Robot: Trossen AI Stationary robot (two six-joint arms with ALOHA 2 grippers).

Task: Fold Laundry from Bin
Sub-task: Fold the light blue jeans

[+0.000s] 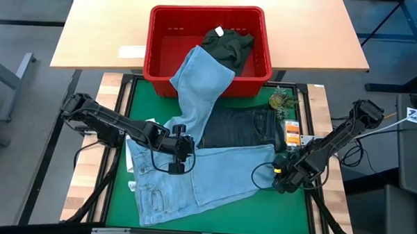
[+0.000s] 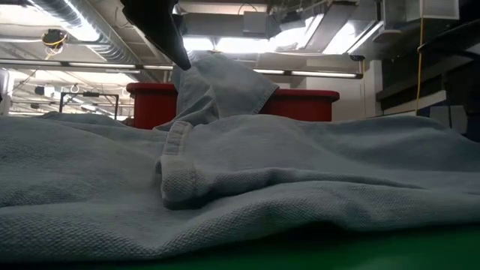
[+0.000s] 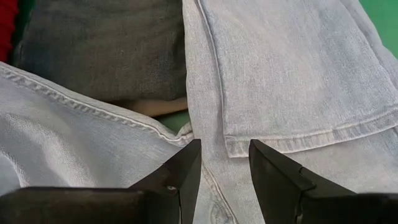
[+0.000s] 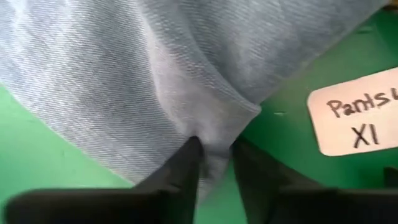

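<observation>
Right claw [image 4: 214, 163] pinches the light blue jeans [image 4: 155, 74] hem, seen only by its wrist camera.

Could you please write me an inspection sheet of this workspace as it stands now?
Surface: green mat, largely covered by clothing.
Job's things: light blue jeans spread on the mat, one leg draped over the red bin rim; dark jeans lying beneath; dark olive piece in the bin.
Clutter: white label reading "Pants X1"; small cards and a green item at the mat's right edge.
Grippers: left pincer open over the jeans; right pincer pinching the jeans' corner.
Cables: dark leads along both arms.
Surroundings: wooden table under the bin; ceiling ducts in low view.
</observation>
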